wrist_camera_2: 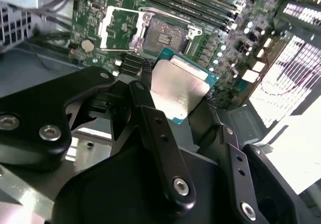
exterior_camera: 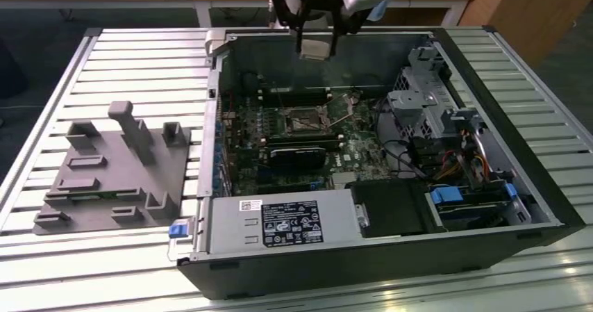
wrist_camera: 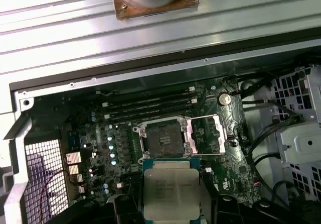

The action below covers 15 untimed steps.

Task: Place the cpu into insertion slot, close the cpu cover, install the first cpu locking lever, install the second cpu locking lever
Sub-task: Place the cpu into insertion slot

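We see the open computer case (exterior_camera: 380,267) lying on a ribbed metal worktop (exterior_camera: 139,55), its green motherboard (wrist_camera_2: 90,13) exposed. Inside, the square black insertion slot (wrist_camera: 163,138) sits empty, with the thin silver cpu cover (wrist_camera: 208,133) swung open beside it. The black fingers (wrist_camera_2: 142,97) clamp the cpu (wrist_camera_2: 180,91) by its edges above the case, dull grey top showing. A grey moulded fixture (exterior_camera: 116,169) rests at the exterior view's left.
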Each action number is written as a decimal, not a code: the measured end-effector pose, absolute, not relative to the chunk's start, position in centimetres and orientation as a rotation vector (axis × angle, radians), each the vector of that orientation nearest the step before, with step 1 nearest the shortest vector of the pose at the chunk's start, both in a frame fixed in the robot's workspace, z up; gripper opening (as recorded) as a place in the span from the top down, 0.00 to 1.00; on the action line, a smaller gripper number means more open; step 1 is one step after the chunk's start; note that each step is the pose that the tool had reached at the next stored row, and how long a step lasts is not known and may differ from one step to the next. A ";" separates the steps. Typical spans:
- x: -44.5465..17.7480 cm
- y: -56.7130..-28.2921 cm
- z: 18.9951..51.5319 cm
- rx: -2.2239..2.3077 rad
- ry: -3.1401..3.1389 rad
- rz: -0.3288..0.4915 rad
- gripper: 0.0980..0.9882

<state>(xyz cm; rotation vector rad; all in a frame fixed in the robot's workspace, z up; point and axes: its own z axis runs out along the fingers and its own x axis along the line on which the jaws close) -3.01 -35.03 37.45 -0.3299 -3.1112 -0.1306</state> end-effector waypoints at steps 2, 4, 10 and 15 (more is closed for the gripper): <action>-3.0 -35.0 37.4 -0.378 -3.107 -0.130 0.51; -3.0 -35.0 37.4 -0.421 -3.103 -0.130 0.51; -3.0 -35.0 37.3 -0.548 -3.086 -0.130 0.51; -3.0 -35.0 37.2 -0.661 -3.067 -0.131 0.51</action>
